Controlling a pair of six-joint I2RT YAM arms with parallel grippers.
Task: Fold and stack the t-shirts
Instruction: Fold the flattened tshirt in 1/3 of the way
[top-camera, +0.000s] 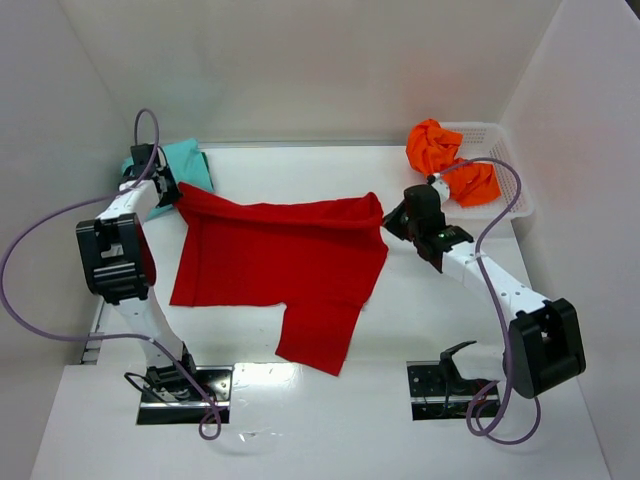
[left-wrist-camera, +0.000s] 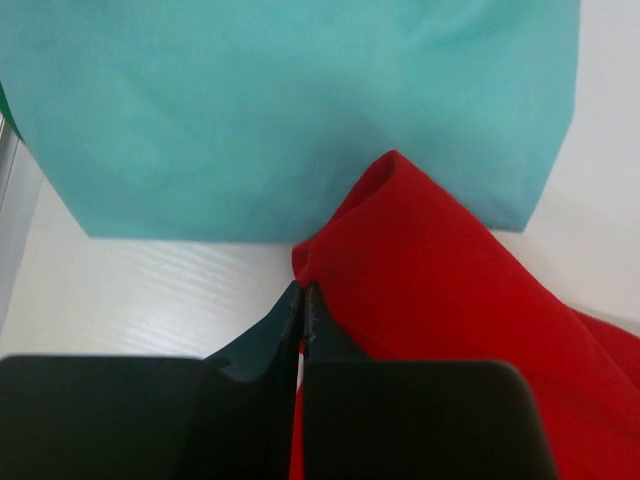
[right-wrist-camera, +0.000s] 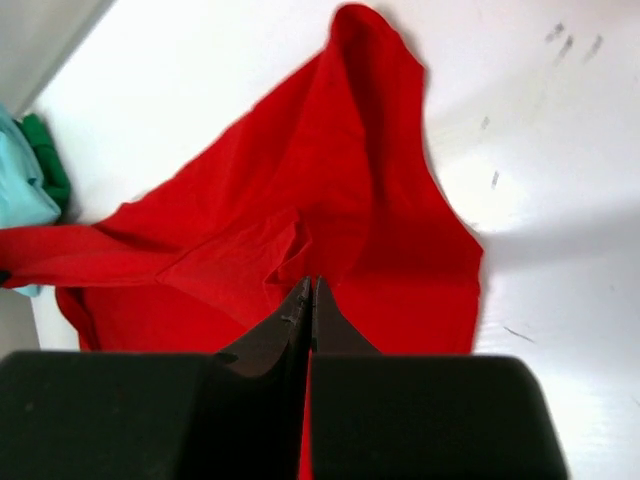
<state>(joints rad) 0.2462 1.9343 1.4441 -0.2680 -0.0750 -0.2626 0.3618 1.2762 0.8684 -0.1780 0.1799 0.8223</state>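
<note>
The red t-shirt (top-camera: 275, 265) lies spread across the middle of the table, one sleeve hanging toward the front. My left gripper (top-camera: 168, 196) is shut on its back left corner (left-wrist-camera: 400, 250), next to the folded teal t-shirt (top-camera: 183, 162), which fills the top of the left wrist view (left-wrist-camera: 300, 100). My right gripper (top-camera: 392, 222) is shut on the red shirt's back right corner (right-wrist-camera: 330, 230). The orange t-shirt (top-camera: 445, 160) lies crumpled in the white mesh basket (top-camera: 505, 170) at the back right.
White walls close in the table at the back and both sides. A bit of green cloth (right-wrist-camera: 45, 160) shows beside the teal shirt. Both arm bases (top-camera: 185, 382) stand at the near edge.
</note>
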